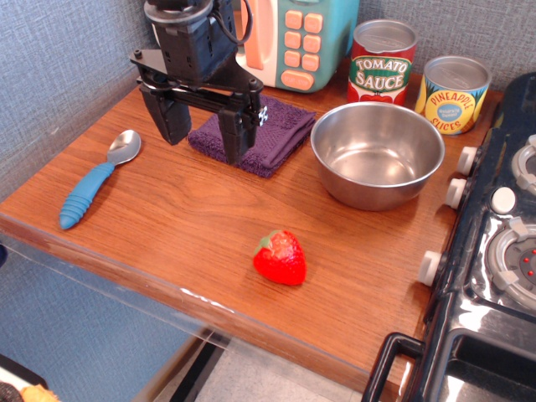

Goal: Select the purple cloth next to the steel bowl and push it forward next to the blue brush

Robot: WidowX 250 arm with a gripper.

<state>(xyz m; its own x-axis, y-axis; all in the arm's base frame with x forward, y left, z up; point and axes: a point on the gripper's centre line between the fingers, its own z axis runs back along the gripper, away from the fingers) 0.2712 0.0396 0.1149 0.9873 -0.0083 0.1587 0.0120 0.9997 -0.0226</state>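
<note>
The purple cloth (280,130) lies folded on the wooden table, just left of the steel bowl (368,194). The blue brush (85,195), with a ribbed blue handle and a silver spoon-shaped head, lies at the left of the table. My black gripper (203,134) is open and hangs over the cloth's left end. Its right finger stands in front of the cloth's left part and its left finger is off the cloth to the left. Whether the fingers touch the cloth or the table I cannot tell.
A tomato sauce can (382,63) and a pineapple can (452,94) stand behind the bowl. A teal and pink toy appliance (306,38) is at the back. A red strawberry (280,257) lies near the front. A black toy stove (502,251) borders the right side.
</note>
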